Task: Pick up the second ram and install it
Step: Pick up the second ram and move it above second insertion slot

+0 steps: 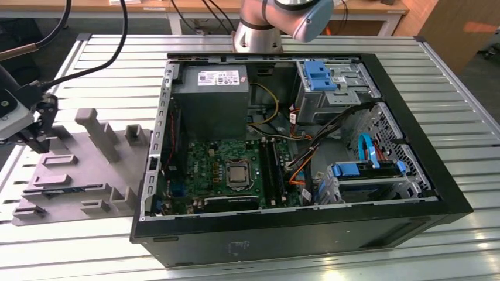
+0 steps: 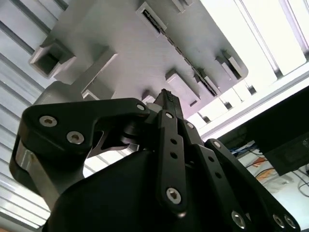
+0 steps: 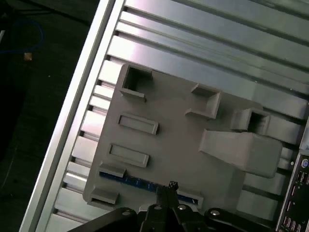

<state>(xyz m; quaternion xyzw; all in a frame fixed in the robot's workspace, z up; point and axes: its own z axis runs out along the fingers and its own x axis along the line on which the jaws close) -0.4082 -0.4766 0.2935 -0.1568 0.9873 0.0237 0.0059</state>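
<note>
One gripper (image 3: 170,186), fingers pinched together and empty, hangs over the second ram (image 3: 130,181), seated along an edge of the grey fixture (image 3: 178,140), near the bench (image 3: 217,29) edge. A sound grasp probably needs opened fingers centred squarely across the stick's thin faces.

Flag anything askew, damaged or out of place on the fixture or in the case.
Nothing stands out. The ram stick lies straight in its holder on the gray fixture, the gripper hovers near it, and the open case looks intact.
</note>
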